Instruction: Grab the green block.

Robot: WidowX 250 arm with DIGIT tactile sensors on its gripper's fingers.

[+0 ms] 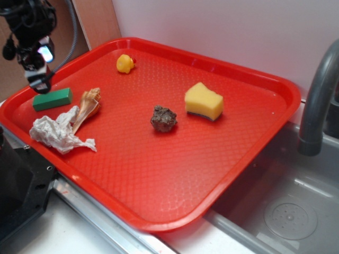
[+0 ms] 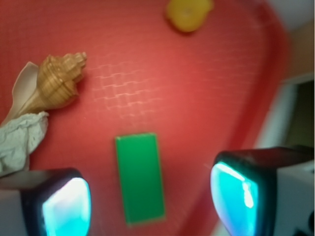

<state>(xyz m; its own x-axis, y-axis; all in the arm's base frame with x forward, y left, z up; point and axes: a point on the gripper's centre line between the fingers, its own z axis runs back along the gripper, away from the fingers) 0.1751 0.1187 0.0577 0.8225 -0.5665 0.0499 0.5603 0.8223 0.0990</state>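
Red plastic tray (image 1: 159,174) carries everything, and the green block (image 2: 140,178) lies flat near its left rim, just beside the seashell (image 2: 59,81) and the crumpled paper (image 1: 59,132). Right over the block hangs the gripper (image 2: 147,201), fingers spread wide to either side, gripping nothing, block between them.

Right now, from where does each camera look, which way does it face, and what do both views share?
Exterior: sits high beside the red tray, looking down across it; the end effector shows at top left, above the green block.
Wrist: sits on the arm, looking down between the two open fingers; the green block lies between them, untouched.
Shared: green block, seashell, crumpled tissue, yellow duck.
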